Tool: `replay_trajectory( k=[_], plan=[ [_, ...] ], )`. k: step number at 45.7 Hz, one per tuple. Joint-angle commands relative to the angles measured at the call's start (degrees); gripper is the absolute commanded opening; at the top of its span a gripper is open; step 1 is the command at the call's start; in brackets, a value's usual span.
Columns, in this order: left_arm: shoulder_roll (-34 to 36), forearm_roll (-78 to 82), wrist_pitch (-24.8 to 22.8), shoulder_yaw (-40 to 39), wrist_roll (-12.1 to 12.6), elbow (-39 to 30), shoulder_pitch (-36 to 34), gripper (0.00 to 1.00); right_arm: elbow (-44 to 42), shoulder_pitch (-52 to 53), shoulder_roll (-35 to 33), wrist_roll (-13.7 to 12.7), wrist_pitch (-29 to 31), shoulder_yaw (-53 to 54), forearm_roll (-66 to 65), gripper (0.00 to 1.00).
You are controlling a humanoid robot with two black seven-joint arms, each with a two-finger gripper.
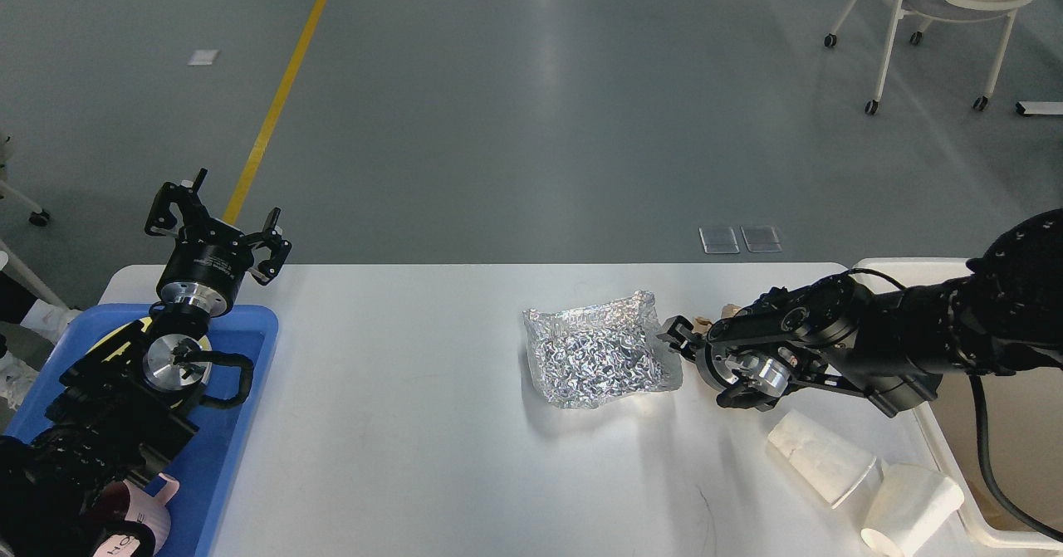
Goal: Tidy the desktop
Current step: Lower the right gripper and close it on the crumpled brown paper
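Observation:
The white desktop (415, 424) fills the lower part of the head view. A crumpled silver foil tray (594, 358) lies at its middle. My right gripper (706, 368) sits low over the table just right of the foil, with its fingers apart and one fingertip (677, 333) at the foil's right edge. A bit of tan crumpled paper (729, 310) shows behind it; the rest is hidden. My left gripper (217, 223) is open and empty, raised over the table's far left corner.
Two white paper cups (820, 456) (911, 507) lie on their sides at the front right. A cream-white bin (955, 478) stands past the table's right edge. A blue tray (241, 424) at the left holds a pink mug (158, 511).

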Motion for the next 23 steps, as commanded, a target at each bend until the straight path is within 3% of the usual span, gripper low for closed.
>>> replay_trajectory(
  k=[1, 23],
  plan=[
    [0.0, 0.0, 0.0, 0.0, 0.0, 0.0, 0.0, 0.99, 0.2, 0.3, 0.0, 0.0, 0.1, -0.1, -0.1, 1.0],
    [0.0, 0.0, 0.0, 0.0, 0.0, 0.0, 0.1, 1.0, 2.0, -0.2, -7.7, 0.0, 1.0, -0.2, -3.4, 1.0]
  ],
)
